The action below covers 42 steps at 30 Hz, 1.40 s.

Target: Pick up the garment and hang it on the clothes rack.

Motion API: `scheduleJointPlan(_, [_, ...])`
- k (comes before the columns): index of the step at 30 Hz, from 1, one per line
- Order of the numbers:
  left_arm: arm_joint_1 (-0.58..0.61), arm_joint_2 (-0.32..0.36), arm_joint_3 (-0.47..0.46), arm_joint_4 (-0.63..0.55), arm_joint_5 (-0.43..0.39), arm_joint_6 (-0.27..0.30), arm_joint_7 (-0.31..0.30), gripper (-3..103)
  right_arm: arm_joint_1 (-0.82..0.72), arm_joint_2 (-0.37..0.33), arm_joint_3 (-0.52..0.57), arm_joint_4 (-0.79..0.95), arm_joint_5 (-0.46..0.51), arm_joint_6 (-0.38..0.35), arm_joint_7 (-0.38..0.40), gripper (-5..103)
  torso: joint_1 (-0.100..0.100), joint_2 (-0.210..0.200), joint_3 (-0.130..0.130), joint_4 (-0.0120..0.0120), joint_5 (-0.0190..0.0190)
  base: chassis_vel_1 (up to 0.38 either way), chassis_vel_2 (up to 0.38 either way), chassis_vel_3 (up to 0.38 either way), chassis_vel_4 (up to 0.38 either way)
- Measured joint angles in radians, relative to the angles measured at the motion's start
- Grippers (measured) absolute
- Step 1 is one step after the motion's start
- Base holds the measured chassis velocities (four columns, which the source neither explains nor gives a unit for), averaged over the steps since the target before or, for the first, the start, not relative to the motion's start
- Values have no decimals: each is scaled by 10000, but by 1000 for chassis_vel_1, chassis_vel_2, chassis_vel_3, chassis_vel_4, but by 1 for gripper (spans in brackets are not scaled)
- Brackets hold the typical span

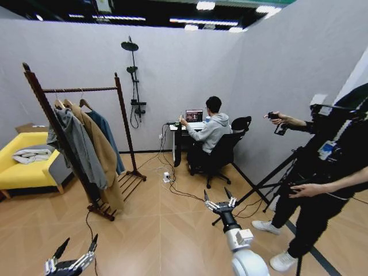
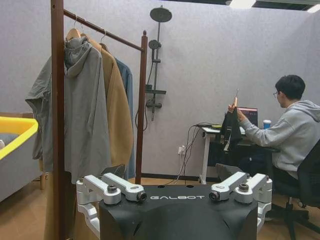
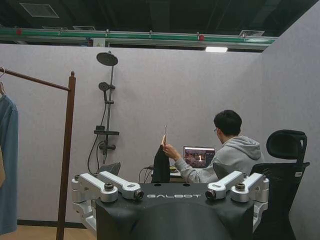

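Note:
The garment (image 2: 231, 127) is a dark cloth on a hanger, held up over the desk by a seated person's hand; it also appears as a dark shape (image 3: 161, 166) in the right wrist view. The clothes rack (image 1: 80, 89) stands at the left, its dark posts (image 2: 58, 100) (image 3: 67, 150) carrying a grey hoodie, a tan coat and a blue shirt. My left gripper (image 1: 79, 241) (image 2: 176, 192) hangs low at the front left, open and holding nothing. Lifted over the middle of the floor, my right gripper (image 1: 217, 194) (image 3: 174, 192) is open too, far from the garment.
A yellow sofa (image 1: 23, 155) sits behind the rack at the left. A black shower-head stand (image 1: 133, 80) is against the back wall. The desk (image 1: 175, 127), an office chair (image 1: 224, 152), floor cables (image 1: 172, 187) and tripod legs (image 1: 264, 184) occupy the right.

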Motion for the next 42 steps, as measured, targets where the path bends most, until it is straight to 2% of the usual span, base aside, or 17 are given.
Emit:
scheduleJointPlan(27, [0, 0, 0, 0, 0, 0, 0, 100, -80, 56, 80, 0, -7, -35, 1, 100, 0, 0, 0, 0, 0, 0, 0, 0, 0])
scheduleJointPlan(30, [0, 1, 0, 0, 0, 0, 0, 100, -572, 384, 565, 148, -135, -399, 70, 100, 1, 0, 0, 4, -1, 0, 0, 0, 0])
scheduleJointPlan(33, [0, 0, 0, 0, 0, 0, 0, 100, -2083, 1344, 1971, 543, -494, -1522, 320, 100, 0, 0, -1, -7, 0, 0, 0, 0, 0])
scheduleJointPlan(35, [0, 0, 0, 1, 0, 0, 1, 100, -2255, 1434, 2140, 614, -500, -1675, 252, 100, -1, 0, 0, -14, 3, 0, 0, 0, 0])
scheduleJointPlan(39, [0, 0, 0, 0, 0, 0, 1, 100, -2263, 1508, 2522, 976, -394, -2106, -247, 100, -1, 2, -2, 2, 1, 0, 0, 0, 0])
scheduleJointPlan(42, [0, 0, 0, 0, 0, 0, 0, 100, -2147, 1468, 2621, 1127, -343, -2283, -479, 100, -1, 2, -1, 2, 0, 0, 0, 0, 0])
